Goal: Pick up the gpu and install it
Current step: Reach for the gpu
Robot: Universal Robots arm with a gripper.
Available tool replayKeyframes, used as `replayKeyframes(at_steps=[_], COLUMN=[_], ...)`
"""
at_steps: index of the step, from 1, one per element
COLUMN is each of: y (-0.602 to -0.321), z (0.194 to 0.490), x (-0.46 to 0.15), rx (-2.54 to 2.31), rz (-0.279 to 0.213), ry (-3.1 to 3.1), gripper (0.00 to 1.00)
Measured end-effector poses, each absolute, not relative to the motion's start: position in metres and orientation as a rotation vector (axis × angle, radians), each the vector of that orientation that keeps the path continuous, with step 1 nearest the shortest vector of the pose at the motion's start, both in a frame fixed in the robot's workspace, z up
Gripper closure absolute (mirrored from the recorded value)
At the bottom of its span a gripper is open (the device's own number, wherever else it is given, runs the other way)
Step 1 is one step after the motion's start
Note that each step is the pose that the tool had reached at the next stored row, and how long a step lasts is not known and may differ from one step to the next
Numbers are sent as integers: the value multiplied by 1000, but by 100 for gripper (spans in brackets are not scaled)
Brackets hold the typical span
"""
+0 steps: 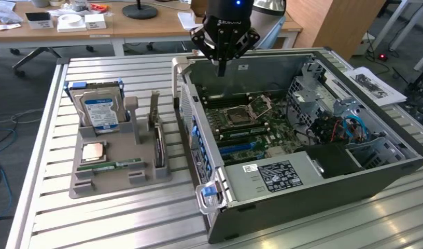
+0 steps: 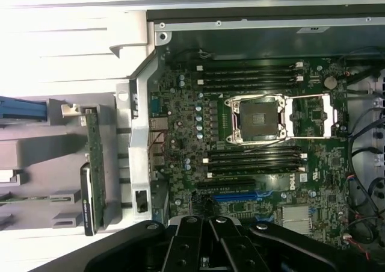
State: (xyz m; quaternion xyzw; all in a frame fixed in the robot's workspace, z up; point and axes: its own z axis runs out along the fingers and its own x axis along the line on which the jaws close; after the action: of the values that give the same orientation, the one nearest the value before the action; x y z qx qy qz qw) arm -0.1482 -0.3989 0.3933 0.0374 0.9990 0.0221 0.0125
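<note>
Slatted desk (image 1: 114, 218) below me: my tool (image 1: 221, 70) hangs pinched shut, empty, above the open case (image 1: 301, 194); gpu (image 1: 159, 145) stands beside that case.

The arm (image 1: 230, 9) hangs upright, wrist pointing straight down; the gripper (image 1: 222, 68) has its jaws pressed together, empty.

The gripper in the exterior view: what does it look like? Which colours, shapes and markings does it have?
The gripper is black. Its broad body of jointed links narrows to thin fingers. Small pale lettering, which I cannot read, runs across the body, and a blue light glows above it. The wrist view shows round pivot bolts on the links.
</note>
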Motion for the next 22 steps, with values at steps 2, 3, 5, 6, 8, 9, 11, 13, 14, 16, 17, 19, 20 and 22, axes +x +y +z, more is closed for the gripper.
replayKeyframes(at_steps=[2,3,5,6,8,9,11,13,14,16,17,19,20,22], y=[-399,-399,-399,-399,-399,-399,-399,-399,-399,-399,-399,-399,-399,-399], z=[393,393,393,393,393,393,393,393,393,393,393,393,393,393], x=[-151,-153,-154,-154,-155,-156,-157,-160,-161,-164,-166,-170,-171,-174], rx=[117,117,117,117,117,117,116,117,117,117,117,116,117,117], rz=[69,69,69,69,69,69,69,69,69,69,69,69,69,69], ry=[3114,3114,3114,3114,3114,3114,3114,3114,3114,3114,3114,3114,3114,3114], gripper=[89,89,89,89,89,89,89,89,89,89,89,89,89,89])
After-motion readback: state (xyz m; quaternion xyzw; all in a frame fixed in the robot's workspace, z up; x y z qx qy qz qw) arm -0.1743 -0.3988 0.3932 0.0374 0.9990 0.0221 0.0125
